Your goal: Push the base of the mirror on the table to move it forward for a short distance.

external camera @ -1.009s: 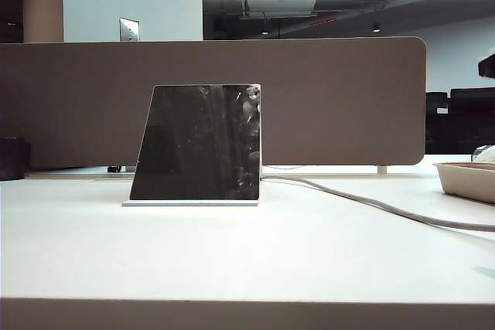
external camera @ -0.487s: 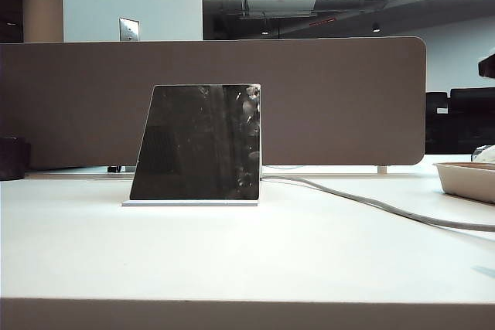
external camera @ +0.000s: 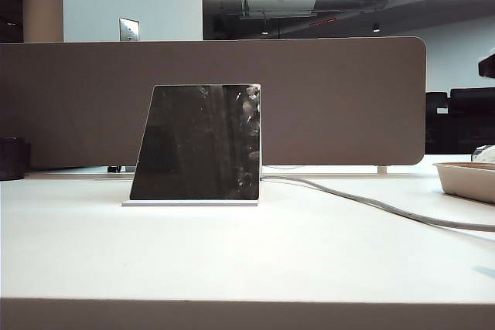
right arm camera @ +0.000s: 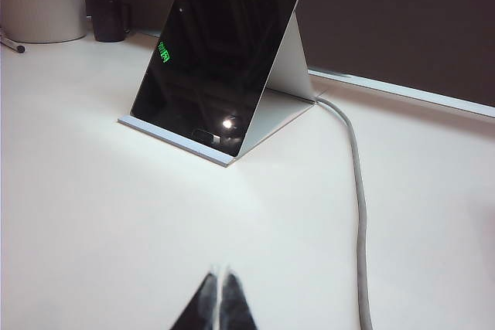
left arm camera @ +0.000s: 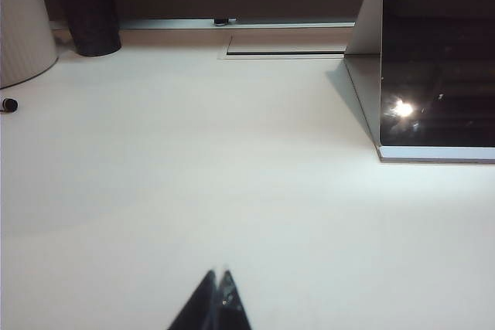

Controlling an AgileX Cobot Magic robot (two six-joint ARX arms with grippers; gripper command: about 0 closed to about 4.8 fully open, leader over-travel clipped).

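The mirror (external camera: 199,143), a dark trapezoid panel, stands on its thin white base (external camera: 190,203) on the white table (external camera: 247,260). Neither arm shows in the exterior view. In the left wrist view the mirror (left arm camera: 438,59) and its base (left arm camera: 437,154) lie well ahead and off to one side of my left gripper (left arm camera: 219,274), which is shut and empty above bare table. The right wrist view shows the mirror (right arm camera: 213,63) leaning on its white stand, its base (right arm camera: 174,141) some way ahead of my right gripper (right arm camera: 217,272), also shut with nothing in it.
A grey cable (external camera: 379,208) runs from behind the mirror across the table to the right; the same cable (right arm camera: 357,191) passes close beside my right gripper. A beige tray (external camera: 468,179) sits at far right. A divider panel (external camera: 340,98) stands behind. A dark cup (left arm camera: 93,21) is at the far left.
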